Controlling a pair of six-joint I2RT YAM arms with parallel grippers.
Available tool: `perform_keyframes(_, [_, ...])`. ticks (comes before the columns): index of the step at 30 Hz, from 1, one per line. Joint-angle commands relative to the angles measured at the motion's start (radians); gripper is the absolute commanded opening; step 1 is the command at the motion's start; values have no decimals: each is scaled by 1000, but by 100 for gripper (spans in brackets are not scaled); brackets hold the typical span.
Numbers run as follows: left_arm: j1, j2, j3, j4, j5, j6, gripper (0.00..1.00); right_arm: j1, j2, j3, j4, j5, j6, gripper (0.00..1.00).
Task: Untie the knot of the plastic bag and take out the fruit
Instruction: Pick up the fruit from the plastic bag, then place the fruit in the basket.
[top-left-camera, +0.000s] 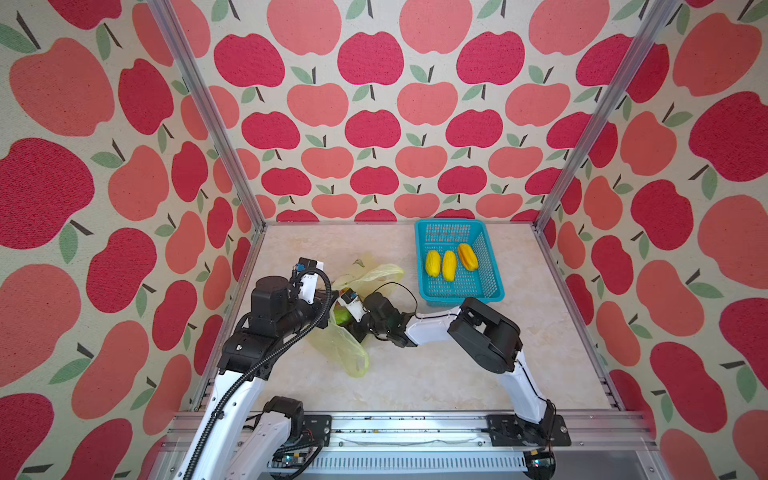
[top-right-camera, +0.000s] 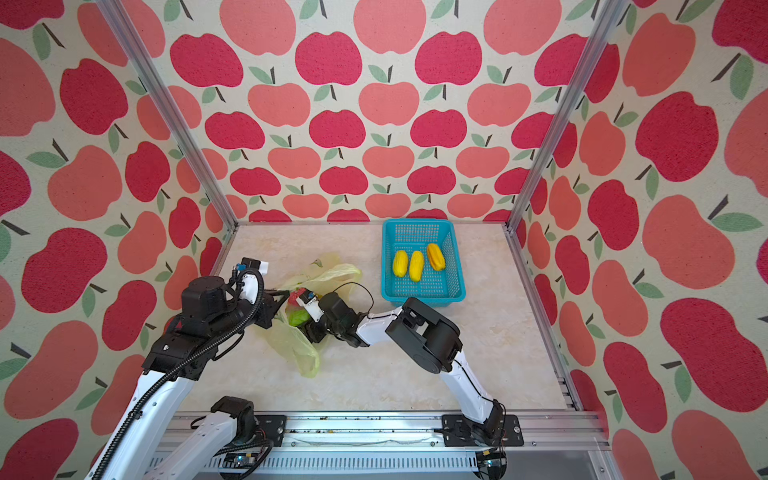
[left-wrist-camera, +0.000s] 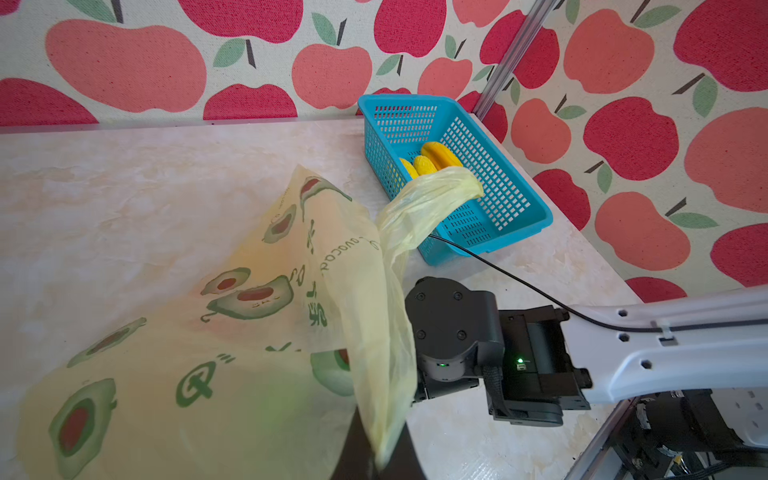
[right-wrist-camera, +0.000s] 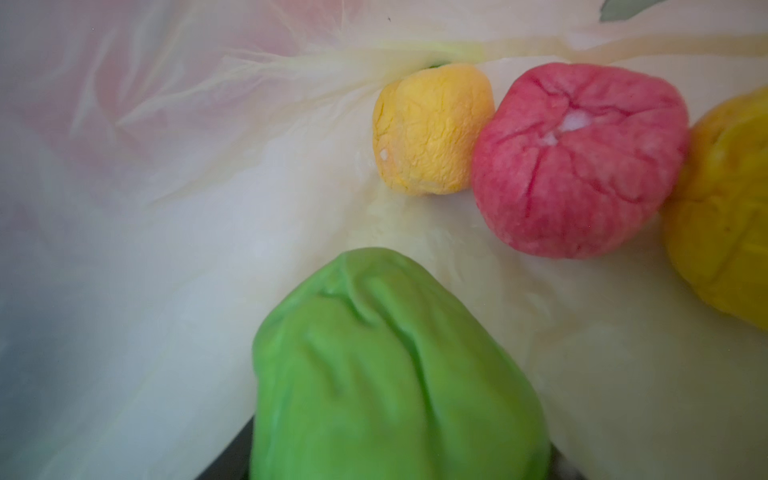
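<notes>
**top views.** the step in hand is judged to be the taking-out. no knot shows, and the plastic bag (top-left-camera: 349, 347) lies open-mouthed on the tabletop (top-left-camera: 436, 374). its loose handle (top-left-camera: 384, 272) points toward the teal basket (top-left-camera: 417, 257), where three yellow fruits (top-left-camera: 449, 266) already lie. the left fingers (top-left-camera: 330, 297) are closed on the bag's rim and hold it up. the right fingers (top-right-camera: 312, 330) reach into the mouth beside a green fruit (top-right-camera: 299, 318) (film hides their tips).

**left wrist view.** the bag's printed film (left-wrist-camera: 208, 332) drapes up from the pinched left fingers (left-wrist-camera: 365, 451). the basket (left-wrist-camera: 498, 153) stands well beyond.

**right wrist view.** inside the bag, the green fruit (right-wrist-camera: 395, 365) sits right at the fingers. a pink-red fruit (right-wrist-camera: 577, 162), an orange-yellow fruit (right-wrist-camera: 432, 129) and a yellow fruit (right-wrist-camera: 723, 216) lie side by side farther in. the right fingers stand a little over half open; whether they grip the green fruit cannot be told.

**next move (a judgement).** a firm hold on the green fruit, a withdrawal clear of the film, then a carry to the basket.
</notes>
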Motion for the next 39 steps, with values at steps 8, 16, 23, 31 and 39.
perform_keyframes(8, [19, -3, 0, -22, -7, 14, 0, -6, -164, -190, 158, 34, -33, 43])
perform_keyframes(16, [22, 7, 2, -22, 9, 11, 0, 2, -381, -309, 145, 57, -79, 41])
perform_keyframes(23, [27, 11, 1, -23, 11, 11, 0, 7, -653, -466, 136, 197, -160, 38])
perform_keyframes(31, [29, 0, -3, -22, 4, 13, 0, -34, -949, -616, 120, 362, -213, 37])
perform_keyframes(39, [30, -8, -6, -19, 14, 11, 0, -229, -1094, -665, -28, 484, -135, 34])
